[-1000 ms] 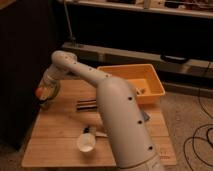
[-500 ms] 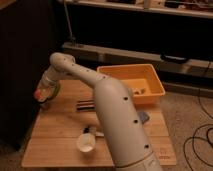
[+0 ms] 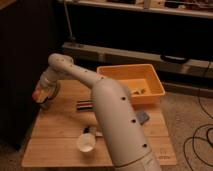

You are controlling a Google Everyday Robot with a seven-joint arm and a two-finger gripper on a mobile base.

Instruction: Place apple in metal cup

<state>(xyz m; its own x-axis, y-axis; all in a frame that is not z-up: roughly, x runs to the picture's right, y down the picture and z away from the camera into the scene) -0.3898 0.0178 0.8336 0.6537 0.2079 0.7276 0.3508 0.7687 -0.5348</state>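
My gripper (image 3: 42,95) is at the far left edge of the wooden table (image 3: 60,135), at the end of the white arm (image 3: 107,107) that reaches up from the bottom of the view. It is shut and empty, just above the table's left edge. A dull grey rounded shape (image 3: 51,93) right beside the gripper may be the metal cup. It is mostly hidden by the wrist and the dim light.
A white round cup (image 3: 87,143) stands near the table's front. An orange bin (image 3: 150,90) holding small items sits at the back right. Dark flat objects (image 3: 82,104) lie mid-table, and a grey-blue item (image 3: 143,117) lies right of the arm. Dark furniture rises on the left.
The gripper has drifted slightly left and down over the table's left edge. Nothing else has moved.
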